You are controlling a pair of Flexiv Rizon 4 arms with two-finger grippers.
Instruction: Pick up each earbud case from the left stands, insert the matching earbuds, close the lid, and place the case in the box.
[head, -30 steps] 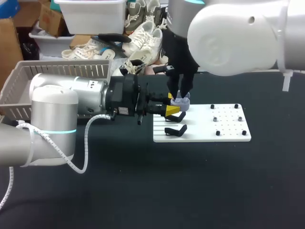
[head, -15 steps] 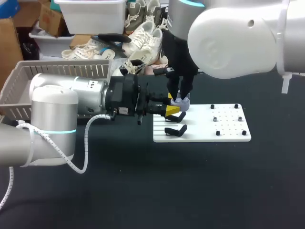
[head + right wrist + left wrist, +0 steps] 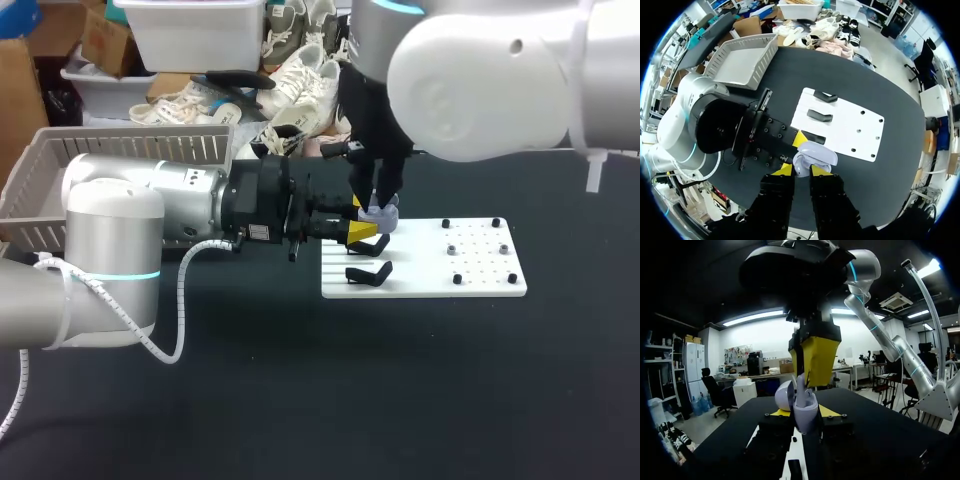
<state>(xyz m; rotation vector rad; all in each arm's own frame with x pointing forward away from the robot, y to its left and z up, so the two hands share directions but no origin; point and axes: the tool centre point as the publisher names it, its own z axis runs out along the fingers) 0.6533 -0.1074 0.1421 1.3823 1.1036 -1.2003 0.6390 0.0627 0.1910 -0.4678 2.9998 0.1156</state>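
Just above the frame's centre, the left gripper (image 3: 362, 231) clamped the open earbud case (image 3: 380, 213) from the left. The right gripper (image 3: 378, 199), pinching an earbud (image 3: 801, 391), hung directly over its cavity, fingers pointing down.

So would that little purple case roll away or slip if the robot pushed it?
Probably stiff: the earbud case holds its rounded shape while pinched in the left end effector. Its smooth, curved shell looks slippery, so it could squirm out of a loose grip. Set down, it might rock or tip, especially with its lid hanging open.
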